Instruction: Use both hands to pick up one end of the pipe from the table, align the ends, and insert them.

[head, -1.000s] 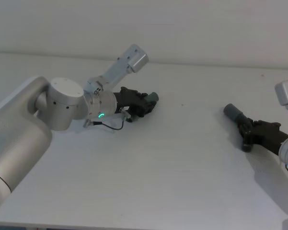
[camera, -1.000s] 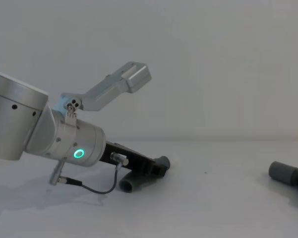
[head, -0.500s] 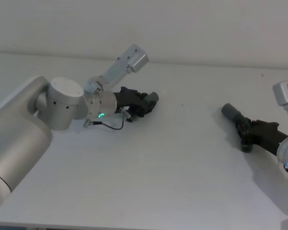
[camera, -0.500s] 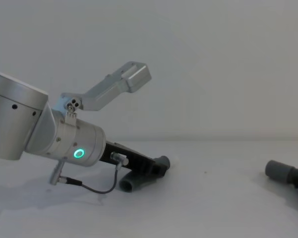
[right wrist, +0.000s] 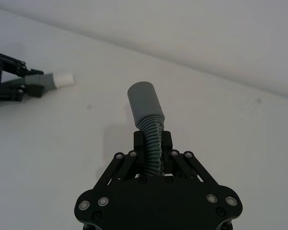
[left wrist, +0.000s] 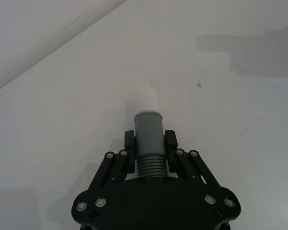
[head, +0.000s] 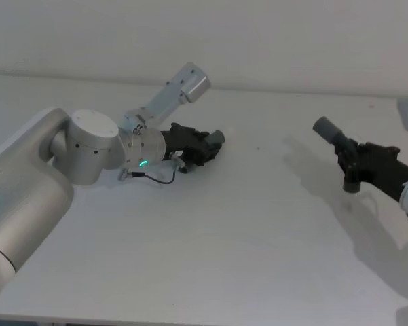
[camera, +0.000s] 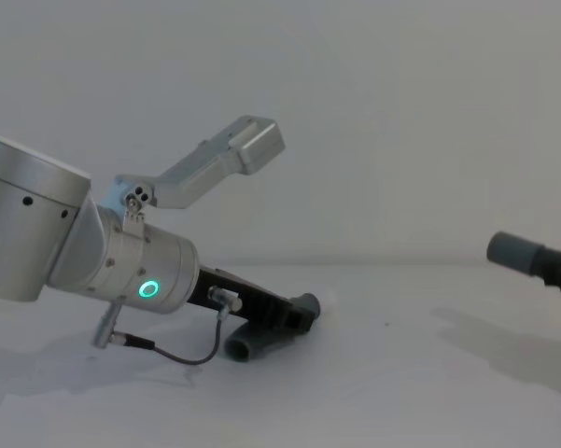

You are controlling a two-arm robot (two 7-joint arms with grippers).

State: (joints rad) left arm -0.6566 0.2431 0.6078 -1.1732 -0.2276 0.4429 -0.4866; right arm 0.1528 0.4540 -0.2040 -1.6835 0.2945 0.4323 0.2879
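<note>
The gripping step looks finished, and I judge that bringing the two ends together is the step now in hand.

The left gripper [head: 202,145], left of the centre in the head view, is closed around the grey cuff of the first pipe piece [left wrist: 149,163]. The front of the grey cuff [left wrist: 148,127] and the white tip [left wrist: 147,98] of this piece stick out in front of the fingers. In the chest view this piece sits low, and its back end [camera: 247,347] seems to rest on the table [head: 244,238].

The right gripper [head: 351,165], at the right edge of the head view, is clamped on the ribbed part of the second pipe piece [right wrist: 152,132]. Its round grey mouth [right wrist: 143,101] points to the upper left of that view. This piece hangs in the air at the right edge of the chest view, with its shadow on the table below it.

The two ends are well apart. The next move, as I judge it, calls for:
- lifting the left piece off the table;
- carrying both pieces toward the middle;
- turning the wrists until the tip and the mouth face each other on one line;
- pushing straight in.

If the two lines do not agree, the tip may catch on the rim of the mouth.

Counted, there are two grippers, two pipe pieces, one white tip, one open mouth, one table and one green ring light [camera: 148,289].
</note>
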